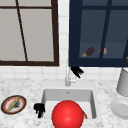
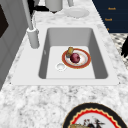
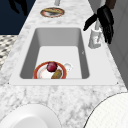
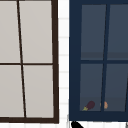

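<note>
Black right robot hand (image 1: pixel 77 71), fingers relaxed and spread, holding nothing, hangs just above and beside the grey faucet (image 3: pixel 95 37) at the back of the sink (image 2: pixel 100 62). Left robot hand (image 1: pixel 39 109), fingers hanging loosely downward and empty, sits at the sink's front left corner, between the patterned plate (image 1: pixel 13 104) on the marble bench (image 1: pixel 25 86) and the red ball (image 1: pixel 67 114). Below the right robot hand, in the basin: orange-rimmed plate (image 2: pixel 85 60) bearing a dark red fruit (image 2: pixel 75 57).
</note>
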